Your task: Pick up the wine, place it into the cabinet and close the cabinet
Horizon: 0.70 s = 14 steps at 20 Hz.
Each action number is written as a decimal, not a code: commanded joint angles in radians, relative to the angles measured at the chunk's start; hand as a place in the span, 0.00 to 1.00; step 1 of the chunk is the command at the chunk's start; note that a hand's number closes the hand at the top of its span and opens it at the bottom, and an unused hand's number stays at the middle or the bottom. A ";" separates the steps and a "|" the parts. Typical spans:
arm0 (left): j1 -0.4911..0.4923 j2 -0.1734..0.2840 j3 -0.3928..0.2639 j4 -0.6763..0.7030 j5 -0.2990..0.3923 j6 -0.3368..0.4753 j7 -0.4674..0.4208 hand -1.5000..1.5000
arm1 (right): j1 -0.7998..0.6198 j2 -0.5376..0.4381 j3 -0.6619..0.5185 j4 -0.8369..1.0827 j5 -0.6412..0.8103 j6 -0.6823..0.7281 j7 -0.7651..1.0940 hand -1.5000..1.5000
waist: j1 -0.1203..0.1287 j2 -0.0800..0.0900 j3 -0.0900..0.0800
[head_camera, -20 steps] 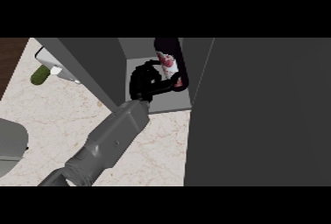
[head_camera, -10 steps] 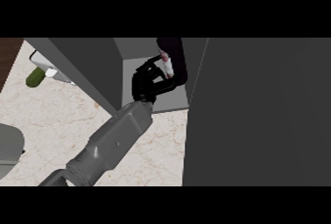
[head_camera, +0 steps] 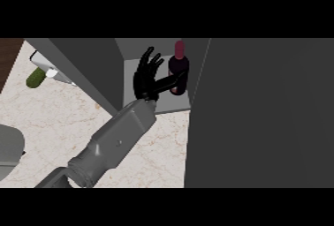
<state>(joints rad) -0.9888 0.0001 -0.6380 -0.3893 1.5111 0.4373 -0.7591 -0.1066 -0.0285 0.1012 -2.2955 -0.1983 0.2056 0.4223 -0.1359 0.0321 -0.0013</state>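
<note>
Left hand (head_camera: 149, 79) reaches into the cabinet (head_camera: 261, 110), fingers spread wide, thumb touching the wine bottle (head_camera: 179, 70), which stands upright on the cabinet floor near its right wall.

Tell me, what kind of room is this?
Probably a kitchen. There is a marble-looking counter, a grey cabinet standing open with a wine bottle inside, and a green vegetable, maybe a cucumber, lying on the counter.
</note>
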 commanded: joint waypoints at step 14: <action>-0.066 0.000 -0.159 0.030 -0.023 0.088 -0.058 0.00 | -0.054 0.010 0.016 -0.001 0.011 -0.033 0.047 0.00 | 0.021 -0.005 -0.001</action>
<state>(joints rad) -1.0508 0.0001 -0.7778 -0.3450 1.4843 0.5043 -0.7877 -0.1360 -0.0271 0.0900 -2.2778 -0.2034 0.1962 0.4281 -0.1170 0.0302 -0.0009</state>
